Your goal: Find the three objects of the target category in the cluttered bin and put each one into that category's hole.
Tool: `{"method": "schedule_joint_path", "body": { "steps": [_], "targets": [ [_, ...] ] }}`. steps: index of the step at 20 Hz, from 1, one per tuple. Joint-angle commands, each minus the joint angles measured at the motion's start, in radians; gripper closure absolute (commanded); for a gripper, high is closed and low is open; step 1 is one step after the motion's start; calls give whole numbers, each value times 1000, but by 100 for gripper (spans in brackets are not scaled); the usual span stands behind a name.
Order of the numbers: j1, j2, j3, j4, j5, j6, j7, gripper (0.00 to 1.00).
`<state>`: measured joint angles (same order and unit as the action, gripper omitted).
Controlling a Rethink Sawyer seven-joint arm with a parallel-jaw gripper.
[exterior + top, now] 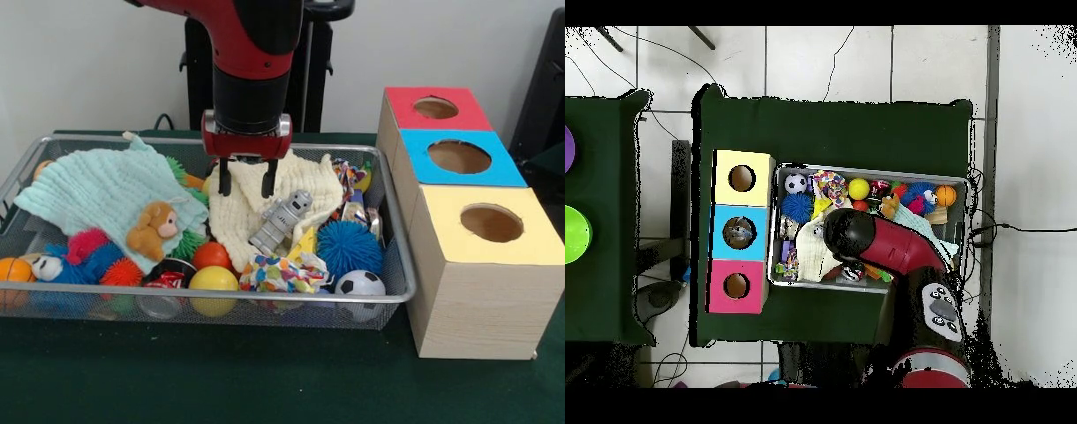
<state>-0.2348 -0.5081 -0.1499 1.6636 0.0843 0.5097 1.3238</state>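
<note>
— So, where's your end effector (246, 179)?
— Over the bin (399, 265), fingers spread and empty above the cream cloth (252, 212).
— And the bin?
— On the counter (265, 380), beside the boxes (477, 256).

From my front feed, the bin (399, 296) sits left of three boxes (481, 265), and the gripper (246, 184) hangs over a cloth (238, 221) inside.

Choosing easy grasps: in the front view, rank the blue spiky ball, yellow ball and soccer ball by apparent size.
1. blue spiky ball, largest.
2. yellow ball and soccer ball look about alike; both partly hidden by the bin rim, so unranked.
</note>
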Motion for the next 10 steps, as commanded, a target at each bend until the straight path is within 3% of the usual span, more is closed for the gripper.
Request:
{"method": "schedule_joint_path", "body": {
  "steps": [1, 8, 10],
  "targets": [
    [-17, 29, 13, 42, -77, 50, 94, 0],
    [-52, 85, 33, -28, -110, 74, 60, 0],
    [-43, 92, 21, -22, -110, 40, 94, 0]
  ]
}}
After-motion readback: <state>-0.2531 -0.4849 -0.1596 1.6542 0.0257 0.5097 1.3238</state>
